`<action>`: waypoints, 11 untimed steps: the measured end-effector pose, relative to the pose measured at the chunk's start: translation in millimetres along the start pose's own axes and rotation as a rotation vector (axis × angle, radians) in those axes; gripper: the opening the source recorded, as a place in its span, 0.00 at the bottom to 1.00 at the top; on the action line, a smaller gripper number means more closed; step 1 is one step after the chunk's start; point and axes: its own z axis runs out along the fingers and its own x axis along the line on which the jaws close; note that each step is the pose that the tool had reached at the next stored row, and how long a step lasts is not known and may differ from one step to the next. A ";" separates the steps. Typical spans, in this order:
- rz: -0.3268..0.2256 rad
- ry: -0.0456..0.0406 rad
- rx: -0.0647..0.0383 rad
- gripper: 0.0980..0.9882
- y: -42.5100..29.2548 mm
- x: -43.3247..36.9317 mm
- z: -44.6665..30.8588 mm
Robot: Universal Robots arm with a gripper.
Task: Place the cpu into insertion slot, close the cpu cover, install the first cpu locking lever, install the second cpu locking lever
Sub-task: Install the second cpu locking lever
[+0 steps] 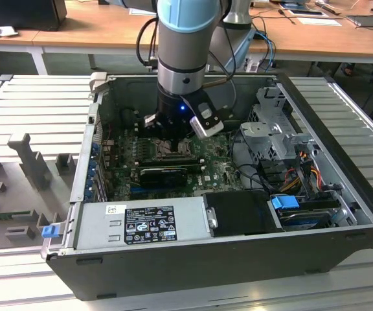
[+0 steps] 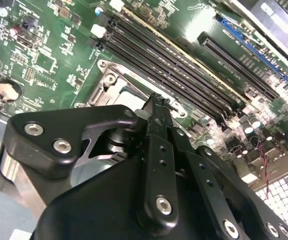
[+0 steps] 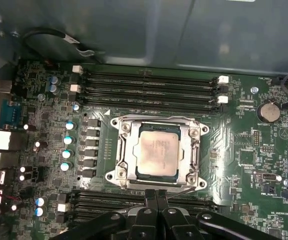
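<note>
first wrist view is showing the cpu [image 3: 156,154] lying in the insertion slot [image 3: 159,186] mid-board, the cpu cover [image 3: 125,150] framing it. the gripper [image 3: 156,196], fingers pressed together and holding nothing, is hovering at the slot's edge; the locking levers seemingly need pressing down.

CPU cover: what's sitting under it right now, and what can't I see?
Through the cpu cover's cut-out, the first wrist view shows the cpu lying flat in the insertion slot. The frame hides the chip's edges and most of the socket; the gripper covers the frame's near edge.
</note>
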 end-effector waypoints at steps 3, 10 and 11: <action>0.000 -0.0005 -0.007 0.01 -0.1 3.0 0.6; -0.001 -0.0025 -0.033 0.01 -7.0 10.0 2.4; -0.001 -0.0033 -0.042 0.01 -8.9 13.2 2.3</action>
